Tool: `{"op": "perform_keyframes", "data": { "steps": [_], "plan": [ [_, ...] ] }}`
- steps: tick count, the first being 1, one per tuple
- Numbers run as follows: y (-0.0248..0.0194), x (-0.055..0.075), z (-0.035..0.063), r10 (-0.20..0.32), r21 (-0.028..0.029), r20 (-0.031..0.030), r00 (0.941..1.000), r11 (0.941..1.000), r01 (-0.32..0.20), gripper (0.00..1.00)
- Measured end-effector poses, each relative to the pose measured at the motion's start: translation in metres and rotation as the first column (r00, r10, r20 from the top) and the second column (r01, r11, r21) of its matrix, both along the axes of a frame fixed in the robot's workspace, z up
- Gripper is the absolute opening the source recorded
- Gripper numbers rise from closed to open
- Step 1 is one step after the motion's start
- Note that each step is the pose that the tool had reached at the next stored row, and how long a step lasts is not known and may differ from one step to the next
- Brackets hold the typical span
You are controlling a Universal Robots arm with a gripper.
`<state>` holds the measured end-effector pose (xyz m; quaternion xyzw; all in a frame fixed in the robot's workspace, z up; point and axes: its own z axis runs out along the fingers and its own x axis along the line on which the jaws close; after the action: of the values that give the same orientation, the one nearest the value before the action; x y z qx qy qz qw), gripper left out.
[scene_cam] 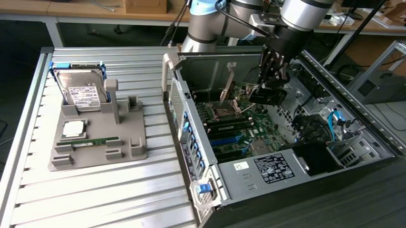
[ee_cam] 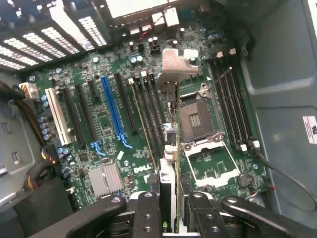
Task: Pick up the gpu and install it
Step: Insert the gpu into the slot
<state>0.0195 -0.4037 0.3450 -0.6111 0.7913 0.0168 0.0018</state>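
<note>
- Over the open grey metal computer case (scene_cam: 235, 190), the tool (scene_cam: 271, 84) hangs from the arm. It is pinched shut on the gpu (scene_cam: 267, 96), a thin flat dark card.
- I read the grip as deliberate. The fingers (ee_cam: 146, 213) press on the card's two broad faces, so the wrist view shows it edge-on, running away from the camera toward the board. That leaves its long lower edge free to face the slots.
- The silvery metal bracket (ee_cam: 176, 64) at the far end seems to belong to the card. It sits well away from the fingers, where they cannot foul it.
- The gpu is in the air inside the case, above the green motherboard (ee_cam: 74, 82) and, as far as I can judge, not touching it. From the wrist view its edge lines up between the black slots and the open square processor socket (ee_cam: 195, 119). The long blue slot (ee_cam: 113, 111) lies off to one side, so I judge the card not yet seated.
- The case lies on its side with the panel off, which turns the board upward so the arm can come straight down.
- On the slatted aluminium worktop (scene_cam: 127, 194), at the exterior view's left, a grey moulded fixture (scene_cam: 130, 147) holds the other parts. A boxy silver hard drive (scene_cam: 81, 90) stands propped on it and a narrow green memory stick (scene_cam: 89, 141) lies flat, each in its own cradle, presumably so a part is always found in the same place.
</note>
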Motion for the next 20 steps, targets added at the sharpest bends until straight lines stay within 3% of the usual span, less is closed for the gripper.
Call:
{"op": "perform_keyframes", "data": {
  "steps": [8, 15, 20],
  "plan": [
    [0.0, 0.0, -0.0005, 0.058, -0.0031, -0.0001, 0.9983, 0.9983, -0.058, 0.27],
    [0.0, 0.0, -0.001, 0.128, -0.0054, -0.0003, 0.9918, 0.9917, -0.128, 0.27],
    [0.0, 0.0, -0.0013, 0.179, -0.0065, -0.0004, 0.9839, 0.9839, -0.179, 0.27]
  ]
}}
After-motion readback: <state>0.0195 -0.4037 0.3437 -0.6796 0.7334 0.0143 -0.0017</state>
